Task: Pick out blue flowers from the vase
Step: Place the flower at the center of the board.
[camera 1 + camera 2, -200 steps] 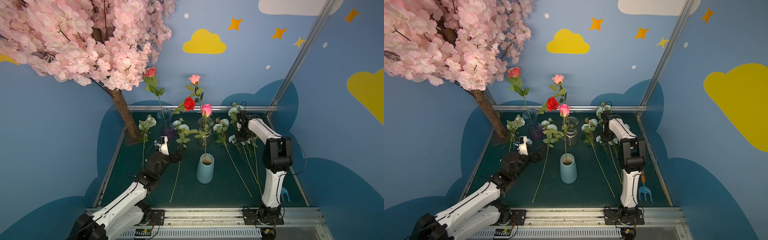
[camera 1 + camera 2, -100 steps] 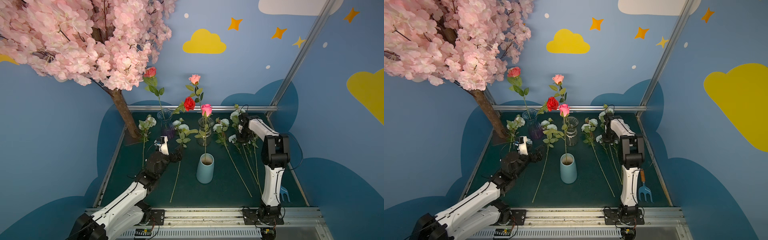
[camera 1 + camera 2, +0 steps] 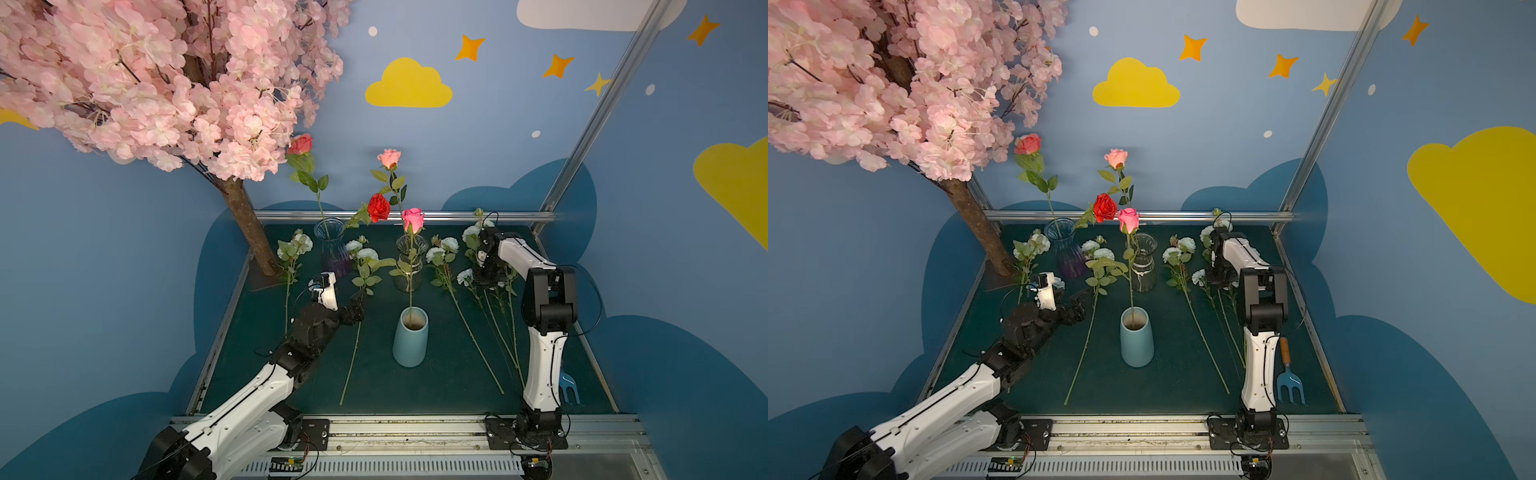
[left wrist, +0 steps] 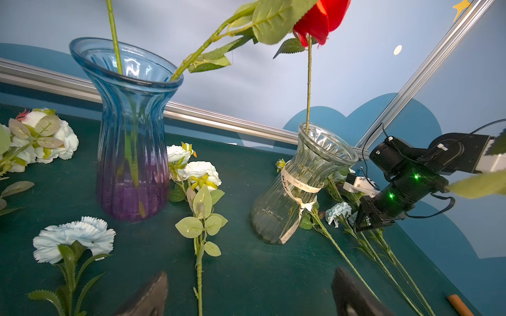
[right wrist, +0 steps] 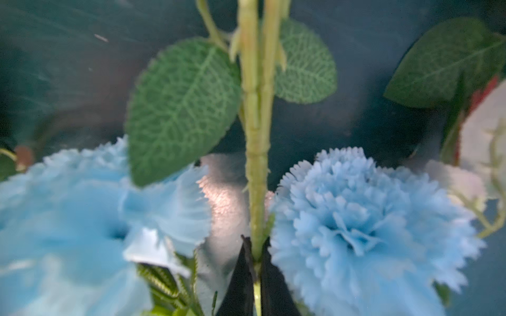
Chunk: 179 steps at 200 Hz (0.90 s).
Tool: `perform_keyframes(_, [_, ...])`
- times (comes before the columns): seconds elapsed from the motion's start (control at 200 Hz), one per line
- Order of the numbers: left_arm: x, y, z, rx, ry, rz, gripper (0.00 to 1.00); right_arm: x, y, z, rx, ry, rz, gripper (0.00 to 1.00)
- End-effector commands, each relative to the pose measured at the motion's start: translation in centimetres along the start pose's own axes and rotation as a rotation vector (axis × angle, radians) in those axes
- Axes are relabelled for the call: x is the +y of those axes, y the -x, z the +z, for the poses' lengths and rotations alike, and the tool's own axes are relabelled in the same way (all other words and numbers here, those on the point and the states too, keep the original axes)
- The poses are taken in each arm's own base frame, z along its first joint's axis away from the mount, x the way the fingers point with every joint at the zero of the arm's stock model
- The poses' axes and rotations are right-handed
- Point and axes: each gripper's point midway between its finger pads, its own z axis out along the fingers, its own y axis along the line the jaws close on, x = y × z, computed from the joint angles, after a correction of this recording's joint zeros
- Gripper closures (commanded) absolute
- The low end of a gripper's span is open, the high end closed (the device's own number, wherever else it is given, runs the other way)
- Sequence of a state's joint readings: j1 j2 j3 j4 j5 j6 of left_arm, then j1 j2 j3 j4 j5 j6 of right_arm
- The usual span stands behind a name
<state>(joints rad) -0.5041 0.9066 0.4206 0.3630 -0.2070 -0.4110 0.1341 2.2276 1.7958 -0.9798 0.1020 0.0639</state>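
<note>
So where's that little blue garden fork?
In a top view the blue garden fork lies on the green mat at the near right, just beside the right arm's base.

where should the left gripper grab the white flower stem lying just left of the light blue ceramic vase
Probably the bare lower stem, from straight above with the open left gripper straddling it crosswise. The white flower stem lies flat on the green mat; its leaves and blooms crowd the far end.

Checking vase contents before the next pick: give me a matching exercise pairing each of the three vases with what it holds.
Things:
1. blue-purple glass vase
2. clear glass vase
3. teal ceramic vase

Contents:
A. one pink rose
B. red rose and coral rose
C. one peach rose

Pairs: 1-B, 2-C, 3-A
</note>
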Motion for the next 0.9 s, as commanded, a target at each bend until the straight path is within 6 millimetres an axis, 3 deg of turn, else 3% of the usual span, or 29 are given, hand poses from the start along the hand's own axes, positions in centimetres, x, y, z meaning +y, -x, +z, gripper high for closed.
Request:
perform_keyframes(0.0, [0.3, 0.7, -0.3, -0.013, 0.022, 0.031, 0.07, 0.8, 0.7, -1.2, -0.059, 0.043, 0.016, 0.96])
perform_keyframes(0.255, [0.1, 0.8, -0.3, -0.013, 0.008, 0.034, 0.07, 1.2, 0.6, -5.9, -0.247, 0.042, 0.016, 0.8])
perform_keyframes(0.536, [0.0, 0.5, 0.1, 0.004, 0.001, 0.035, 0.08, 1.6, -1.2, -13.6, -0.499, 0.026, -0.001, 0.64])
perform_keyframes(0.721, [-0.1, 0.4, 0.5, 0.014, 0.002, 0.035, 0.08, 4.9, -2.7, -17.1, -0.623, 0.157, -0.1, 0.62])
perform_keyframes(0.891, [-0.1, 0.3, 0.5, 0.016, 0.004, 0.036, 0.08, 7.0, -3.7, -18.5, -0.692, 0.265, -0.124, 0.61])
